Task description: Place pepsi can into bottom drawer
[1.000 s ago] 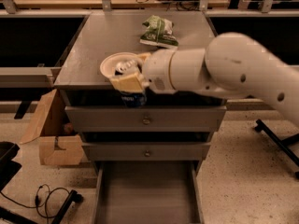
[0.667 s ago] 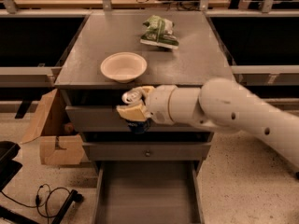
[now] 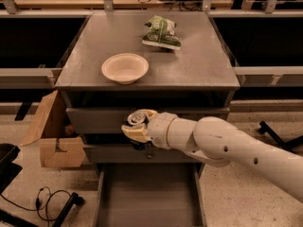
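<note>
The gripper [image 3: 135,131] had come down since a second earlier. Then it was level with the cabinet top, far above the bottom drawer [image 3: 147,198]. A little later it was partway down, and now it hung lower again, roughly over the back edge of the open drawer but not yet down among its low side walls. The white arm reached in from the drawer's right side.

Its jaws were clenched around the pepsi can [image 3: 137,117]. The can's silver top showed above the cream fingers [image 3: 134,135] and a little dark body below them, so the can rode in the grasp in the air above the drawer's rear and rested on nothing. Whether it stood quite upright could not be told.

With the arm lowered, the pale bowl [image 3: 125,67] was now in full view, high above the drawer and behind it. The green snack bag [image 3: 161,32] lay further back still. Neither appeared to have moved. A cardboard box [image 3: 53,138] stood on the floor to the drawer's left.

The change suggested that the carry was nearly over. The drawer's grey floor lay bare beneath the can. What seemed left was a short further drop, perhaps a little toward the drawer's front, then letting go. Letting go from this height could well tip the can.
</note>
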Controlling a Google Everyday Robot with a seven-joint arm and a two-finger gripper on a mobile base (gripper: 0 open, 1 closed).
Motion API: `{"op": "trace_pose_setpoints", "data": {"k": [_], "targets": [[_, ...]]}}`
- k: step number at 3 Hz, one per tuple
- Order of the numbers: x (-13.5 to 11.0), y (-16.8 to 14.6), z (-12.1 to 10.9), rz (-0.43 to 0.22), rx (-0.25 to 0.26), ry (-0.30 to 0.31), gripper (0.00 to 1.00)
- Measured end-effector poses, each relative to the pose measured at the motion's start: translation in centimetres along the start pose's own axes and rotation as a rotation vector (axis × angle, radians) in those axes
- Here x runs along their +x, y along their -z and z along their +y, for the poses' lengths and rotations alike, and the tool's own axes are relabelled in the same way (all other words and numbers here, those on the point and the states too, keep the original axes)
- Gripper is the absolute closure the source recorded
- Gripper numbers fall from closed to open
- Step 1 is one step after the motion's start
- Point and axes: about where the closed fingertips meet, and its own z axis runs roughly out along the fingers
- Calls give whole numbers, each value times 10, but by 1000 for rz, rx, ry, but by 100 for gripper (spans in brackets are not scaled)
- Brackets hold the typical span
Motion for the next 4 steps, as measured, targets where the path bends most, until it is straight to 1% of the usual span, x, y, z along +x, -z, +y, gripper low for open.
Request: {"op": "trace_pose_setpoints", "data": {"k": [1, 2, 3, 4], "targets": [[0, 0, 2, 1, -7, 2, 100], [21, -12, 17, -28, -50, -30, 100], [62, -15, 32, -92, -136, -17, 100], [147, -17, 41, -163, -291, -9, 100]]}}
